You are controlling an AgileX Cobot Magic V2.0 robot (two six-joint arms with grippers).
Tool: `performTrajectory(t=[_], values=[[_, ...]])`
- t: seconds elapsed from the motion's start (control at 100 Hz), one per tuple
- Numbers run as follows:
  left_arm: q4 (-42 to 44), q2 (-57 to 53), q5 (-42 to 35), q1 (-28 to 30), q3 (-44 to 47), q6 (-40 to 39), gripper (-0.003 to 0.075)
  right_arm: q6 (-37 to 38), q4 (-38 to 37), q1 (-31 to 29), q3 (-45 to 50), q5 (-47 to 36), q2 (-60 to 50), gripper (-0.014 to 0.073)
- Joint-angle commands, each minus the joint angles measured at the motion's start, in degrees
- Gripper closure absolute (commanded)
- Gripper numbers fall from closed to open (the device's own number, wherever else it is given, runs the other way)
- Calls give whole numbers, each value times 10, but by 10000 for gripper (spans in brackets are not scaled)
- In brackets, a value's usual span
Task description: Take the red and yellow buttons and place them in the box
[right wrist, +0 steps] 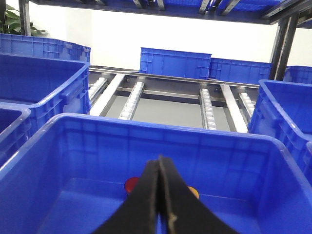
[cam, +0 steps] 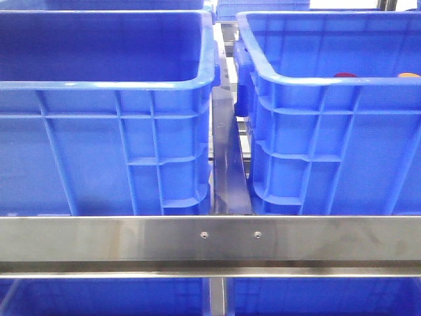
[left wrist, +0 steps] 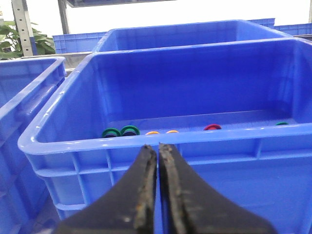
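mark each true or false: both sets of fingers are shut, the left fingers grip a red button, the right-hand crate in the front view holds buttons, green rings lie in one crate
1. Both grippers, left gripper and right gripper, have their fingers shut: true.
2. The left fingers grip a red button: false, nothing shows between them.
3. The right-hand crate in the front view holds a red button: true.
4. Green rings lie in a crate: true.
5. The right gripper hangs over bare rollers: false, over a blue crate.

green rings (left wrist: 120, 131) in the crate just past the jaws | potted plant (left wrist: 34, 41) way off behind, to the side | roller conveyor (right wrist: 170, 100) further out ahead | steel rail (cam: 210, 238) running across up front
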Motion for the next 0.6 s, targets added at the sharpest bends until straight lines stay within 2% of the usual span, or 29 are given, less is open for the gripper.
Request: performTrajectory(t=[0.0, 0.59], values=[[-5, -19, -49, 2, 25, -6, 739, -5, 56, -4, -16, 19, -1, 662], [-5, -19, -49, 2, 25, -6, 739, 0, 56, -4, -16, 16, -1, 662]])
